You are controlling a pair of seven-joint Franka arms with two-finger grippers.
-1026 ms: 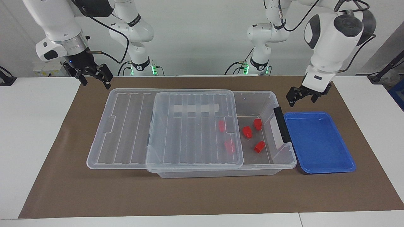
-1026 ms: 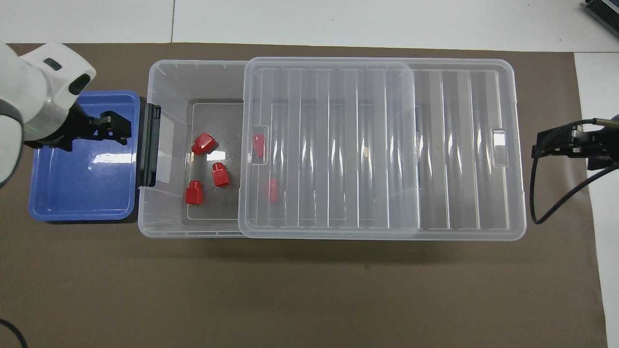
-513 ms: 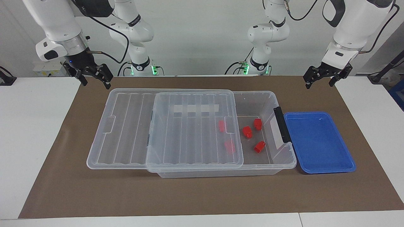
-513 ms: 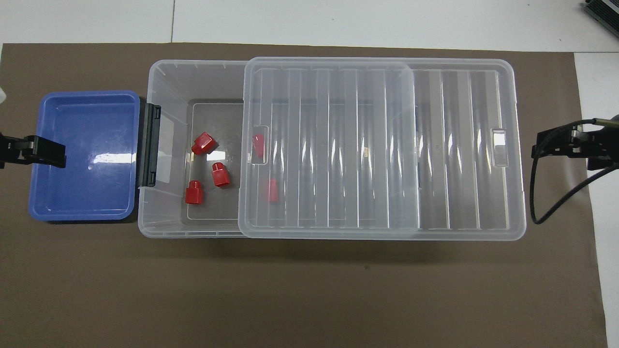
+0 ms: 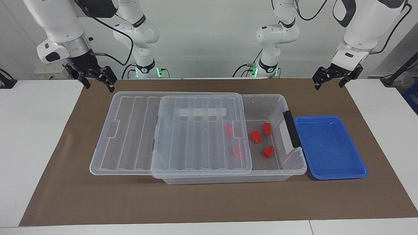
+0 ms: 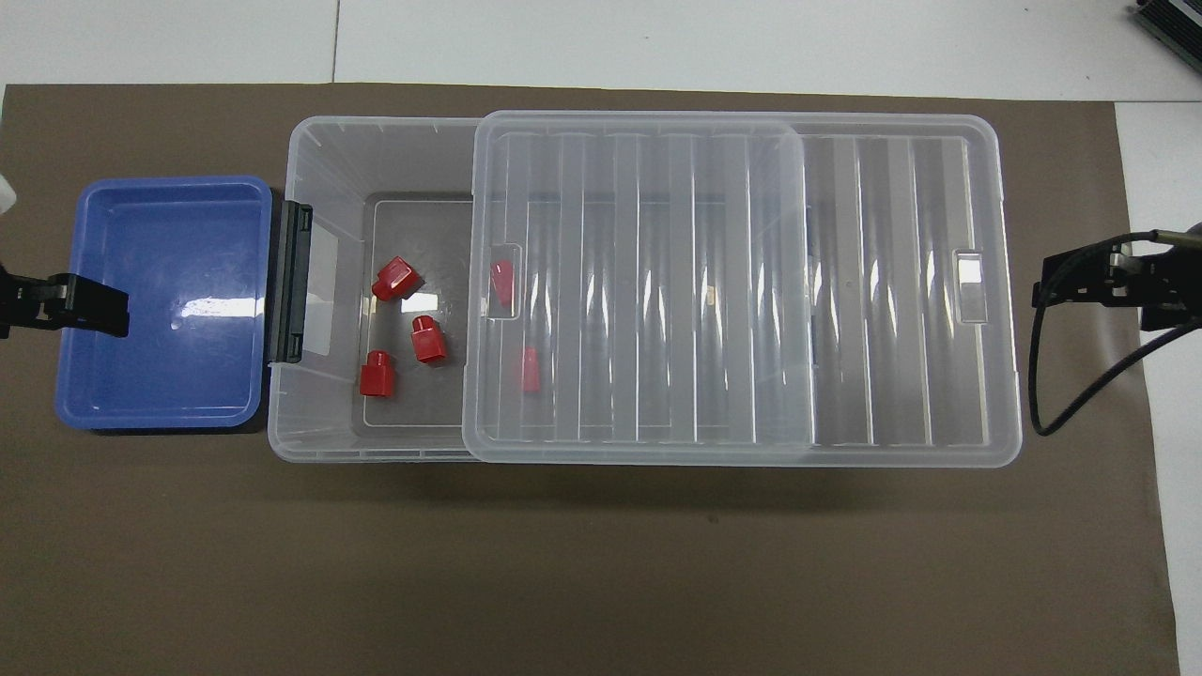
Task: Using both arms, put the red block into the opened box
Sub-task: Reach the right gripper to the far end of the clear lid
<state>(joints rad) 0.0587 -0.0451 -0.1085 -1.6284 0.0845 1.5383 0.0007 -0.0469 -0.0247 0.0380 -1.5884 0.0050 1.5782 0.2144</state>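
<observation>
**Both grippers empty and raised; five red blocks already lie in the half-open box**

The left gripper (image 5: 333, 77) hangs with its fingers spread and nothing between them, up over the blue tray's outer edge at the left arm's end of the table. The right gripper (image 5: 96, 78) is likewise released and empty, over the mat's edge at the right arm's end, just off the box's slid-back lid (image 5: 196, 137); that arm waits.

From the left fingers, the blocks lie down and toward the table's middle, with the empty tray and the black end handle (image 5: 291, 129) between. Three red blocks (image 5: 256, 136) sit uncovered on the floor of the clear box (image 5: 261, 101), close together near the handle end; two more red blocks (image 5: 237, 151) show through the lid's edge. The lid's long axis runs along the box's own, pushed toward the right arm's end, so the opening faces the left arm.

I judge the left gripper the nearer to the opening and to the blocks. No block is left outside the box, so the placing looks finished.
</observation>
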